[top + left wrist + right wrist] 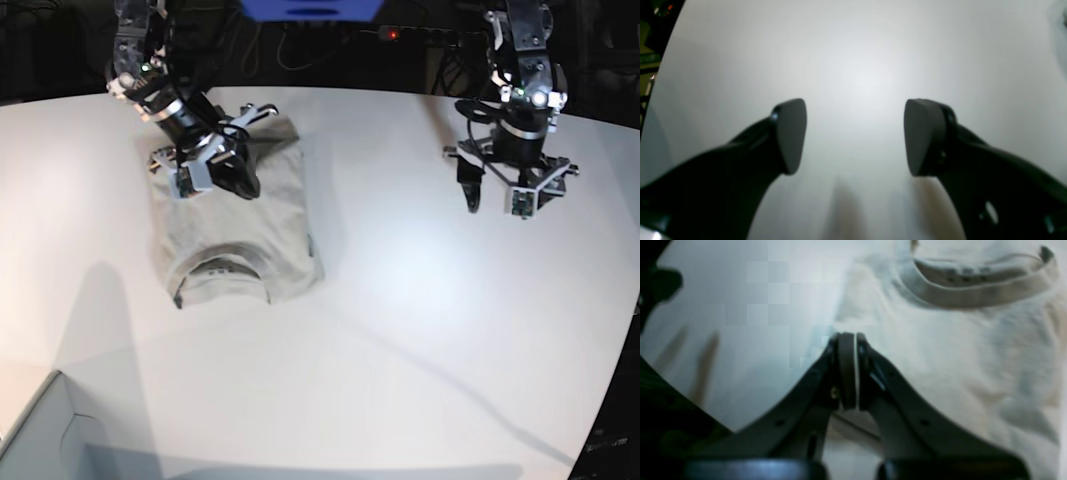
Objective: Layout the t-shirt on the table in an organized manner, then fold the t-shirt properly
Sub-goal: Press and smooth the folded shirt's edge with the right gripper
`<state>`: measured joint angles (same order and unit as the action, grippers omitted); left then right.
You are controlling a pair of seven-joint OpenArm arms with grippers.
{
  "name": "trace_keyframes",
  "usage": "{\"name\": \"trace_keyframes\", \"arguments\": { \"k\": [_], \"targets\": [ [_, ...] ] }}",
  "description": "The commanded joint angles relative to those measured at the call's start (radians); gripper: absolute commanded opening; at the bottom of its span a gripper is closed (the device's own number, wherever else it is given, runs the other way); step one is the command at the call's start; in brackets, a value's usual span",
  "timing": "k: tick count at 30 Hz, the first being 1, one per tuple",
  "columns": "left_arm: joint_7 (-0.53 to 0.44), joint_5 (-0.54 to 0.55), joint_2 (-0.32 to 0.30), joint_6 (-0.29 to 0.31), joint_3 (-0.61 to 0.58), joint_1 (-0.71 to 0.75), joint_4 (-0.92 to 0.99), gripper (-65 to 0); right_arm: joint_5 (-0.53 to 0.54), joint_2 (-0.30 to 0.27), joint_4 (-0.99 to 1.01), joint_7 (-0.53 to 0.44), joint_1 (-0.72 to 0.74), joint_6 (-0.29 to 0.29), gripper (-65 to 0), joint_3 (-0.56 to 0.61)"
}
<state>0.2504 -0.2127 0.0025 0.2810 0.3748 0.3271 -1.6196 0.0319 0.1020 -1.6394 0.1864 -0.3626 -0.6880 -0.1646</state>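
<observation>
Lying folded, soft beige t-shirt (232,235), ribbed collar, smooth white table (420,330)

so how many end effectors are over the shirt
1. The right end effector is over the shirt, jaws shut. The left end effector hangs open above bare table.

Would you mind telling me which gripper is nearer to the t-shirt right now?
Right. The right gripper is shut directly over the t-shirt, at its far part. The left gripper hangs open above bare table, well off to the side.
</observation>
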Motion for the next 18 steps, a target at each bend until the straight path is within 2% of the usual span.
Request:
{"name": "trace_keyframes", "arguments": {
  "k": [1, 8, 12, 15, 18],
  "targets": [
    [-0.026, 0.006, -0.002, -0.006, 0.002, 0.005, -0.02, -21.0, 0.012, -0.003, 0.011, -0.015, 0.012, -0.01, -65.0, -0.002],
    [-0.026, 0.006, -0.005, -0.006, 0.005, 0.066, -0.02, -21.0, 0.009, -0.009, 0.195, -0.017, 0.067, -0.01, -65.0, -0.002],
    [-0.026, 0.006, 0.009, -0.006, 0.071, 0.083, -0.02, -21.0, 0.012, -0.005, 0.256, -0.017, 0.07, -0.01, -65.0, -0.002],
    [-0.026, 0.006, 0.027, -0.006, 0.132, 0.085, -0.02, -21.0, 0.013, -0.003, 0.212, -0.017, 0.056, -0.01, -65.0, -0.008],
    [-0.026, 0.006, 0.04, -0.006, 0.175, 0.086, -0.021, -21.0, 0.047, -0.003, 0.069, -0.017, -0.006, -0.01, -65.0, -0.01]
  ]
}}
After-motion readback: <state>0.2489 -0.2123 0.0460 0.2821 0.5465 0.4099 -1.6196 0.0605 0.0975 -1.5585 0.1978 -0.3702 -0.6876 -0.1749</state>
